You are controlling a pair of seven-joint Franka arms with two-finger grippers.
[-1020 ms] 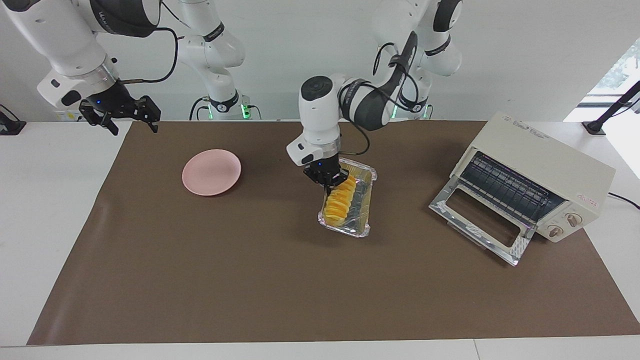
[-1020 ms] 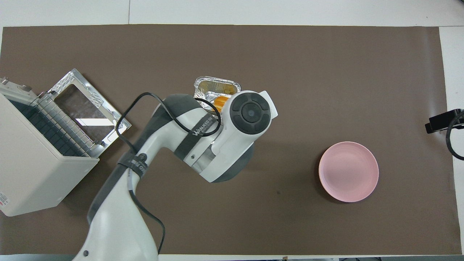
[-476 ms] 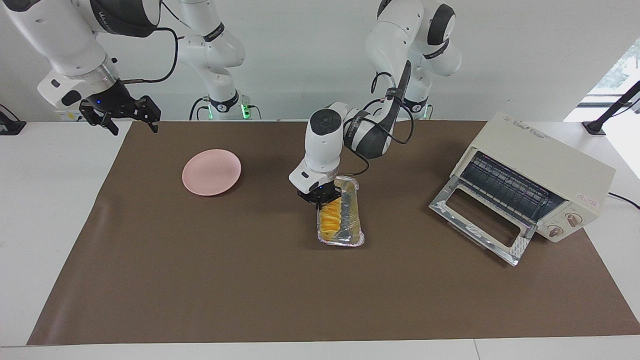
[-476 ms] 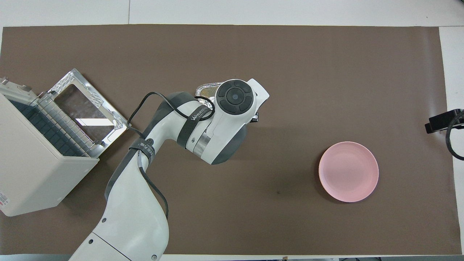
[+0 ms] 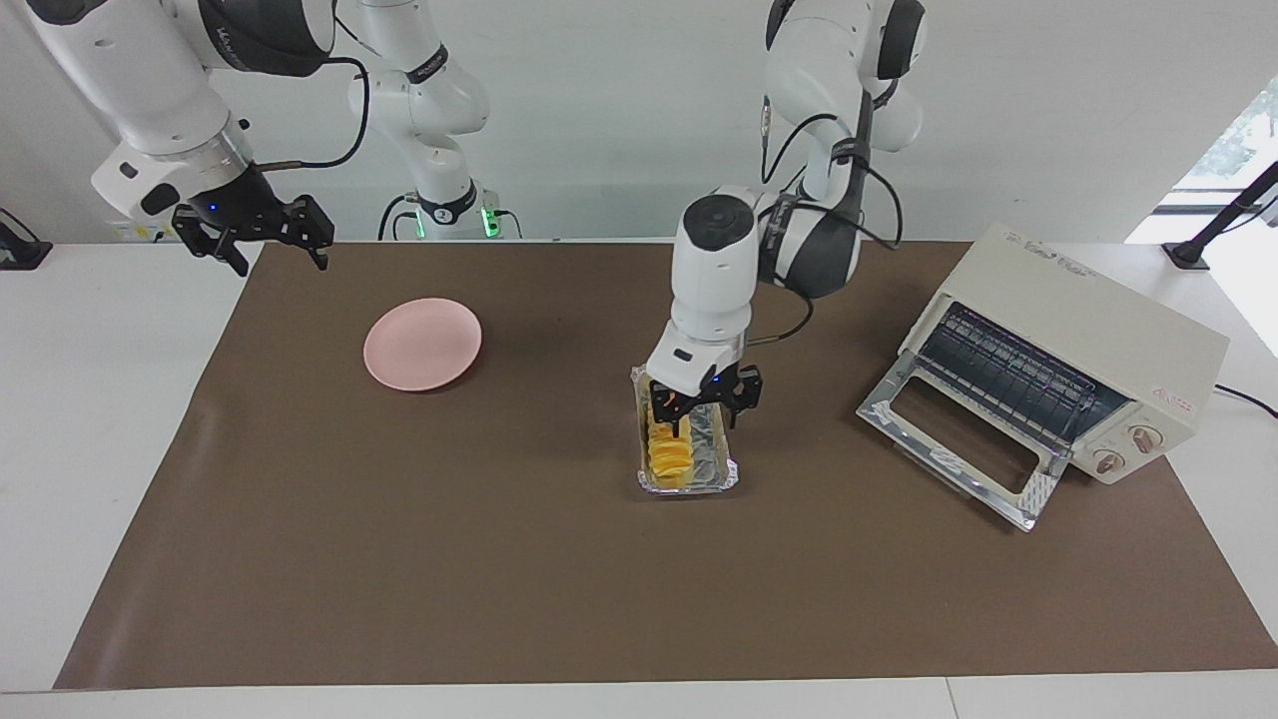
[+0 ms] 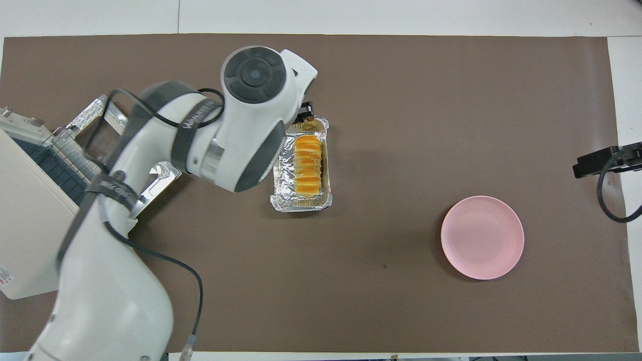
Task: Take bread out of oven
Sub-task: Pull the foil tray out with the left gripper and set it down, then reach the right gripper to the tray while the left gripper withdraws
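Note:
The bread (image 5: 666,451), a ridged yellow-orange loaf, lies in a crinkled foil tray (image 5: 716,451) on the brown mat, beside the oven (image 5: 1088,330) and outside it. The oven's glass door (image 5: 954,439) is folded down and its wire rack shows bare. My left gripper (image 5: 704,414) hangs open just over the tray's end farther from the robots, holding nothing. In the overhead view the bread (image 6: 307,165) and tray (image 6: 301,204) show beside the left arm, which hides most of its gripper. My right gripper (image 5: 275,250) waits open in the air over the middle of the mat's edge at the right arm's end.
A round pink plate (image 5: 422,344) lies on the mat toward the right arm's end, also visible from above as the plate (image 6: 482,236). The cream oven (image 6: 35,225) stands at the left arm's end with its door reaching toward the tray.
The left gripper carried the tilted tray a little away from the robots, set it flat on the mat, then opened and let go. The right gripper shifted slightly.

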